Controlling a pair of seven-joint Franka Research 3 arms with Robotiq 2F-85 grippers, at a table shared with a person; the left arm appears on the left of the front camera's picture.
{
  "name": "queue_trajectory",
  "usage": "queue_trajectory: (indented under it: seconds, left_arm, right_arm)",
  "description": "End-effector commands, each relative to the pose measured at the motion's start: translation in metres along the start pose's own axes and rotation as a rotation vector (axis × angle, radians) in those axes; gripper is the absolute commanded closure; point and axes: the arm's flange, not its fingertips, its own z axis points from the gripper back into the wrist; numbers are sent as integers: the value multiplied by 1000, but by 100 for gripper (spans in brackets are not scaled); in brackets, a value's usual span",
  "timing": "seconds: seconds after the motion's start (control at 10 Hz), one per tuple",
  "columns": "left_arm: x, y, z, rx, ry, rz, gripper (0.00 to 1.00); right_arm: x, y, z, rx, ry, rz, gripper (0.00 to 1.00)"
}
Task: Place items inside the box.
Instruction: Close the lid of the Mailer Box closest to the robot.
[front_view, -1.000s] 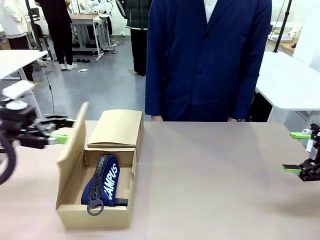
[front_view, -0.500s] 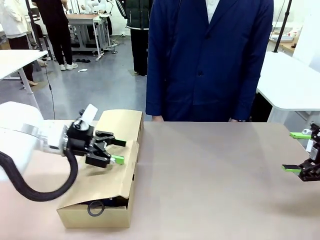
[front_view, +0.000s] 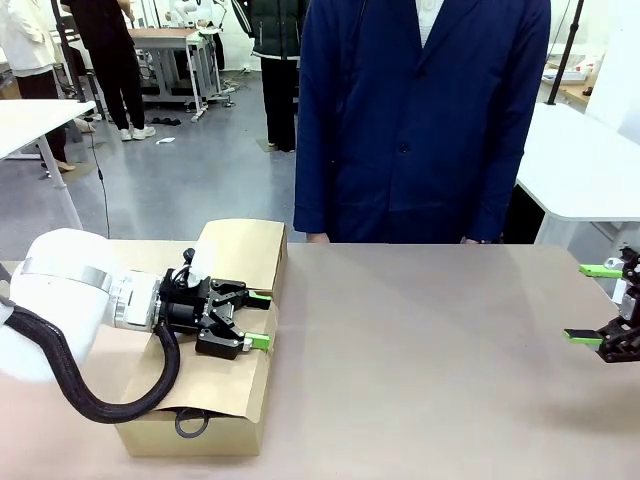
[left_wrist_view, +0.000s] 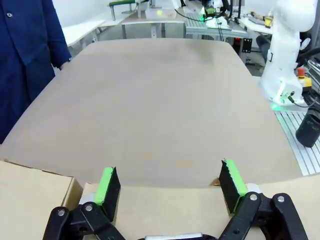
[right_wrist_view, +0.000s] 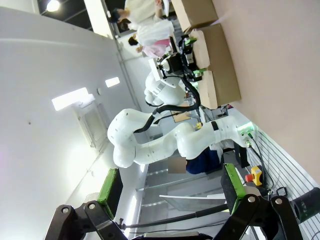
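The cardboard box (front_view: 215, 425) stands at the front left of the table, and its lid flap (front_view: 225, 385) lies down over it. My left gripper (front_view: 262, 318) is open and rests flat on that flap, fingers pointing right. In the left wrist view the left gripper (left_wrist_view: 169, 185) rests on the lid's (left_wrist_view: 165, 205) far edge. Of the items, just the navy pouch's black ring pull (front_view: 190, 422) pokes out under the lid at the front; the others are hidden. My right gripper (front_view: 585, 303) is open at the table's right edge, holding nothing, and the same right gripper (right_wrist_view: 170, 187) points toward the box (right_wrist_view: 222, 80).
A second closed cardboard box (front_view: 240, 255) sits right behind the first one. A person in a dark blue coat (front_view: 420, 120) stands at the far edge, hands by the table. The tabletop (front_view: 430, 370) between the box and my right gripper is bare.
My left arm swept in from the left and pushed the upright lid flap down over the box. The pouch went from fully visible to covered. The right arm stayed still.
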Motion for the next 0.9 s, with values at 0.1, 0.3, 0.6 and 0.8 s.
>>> queue_trajectory:
  seconds: [0.1, 0.3, 0.6, 0.8]
  left_arm:
    - [9, -161, 85, 51, -106, -10, 0]
    - [32, -166, 124, 33, -230, 21, 0]
    - [51, -157, 195, 19, -274, 208, 0]
    - [45, -139, 244, -122, -53, 429, 0]
  right_arm:
    - [-2, 3, 2, -14, -2, -12, 0]
    - [-2, 3, 2, -14, -2, -12, 0]
    - [-2, 3, 2, -14, -2, -12, 0]
    - [-2, 3, 2, -14, -2, -12, 0]
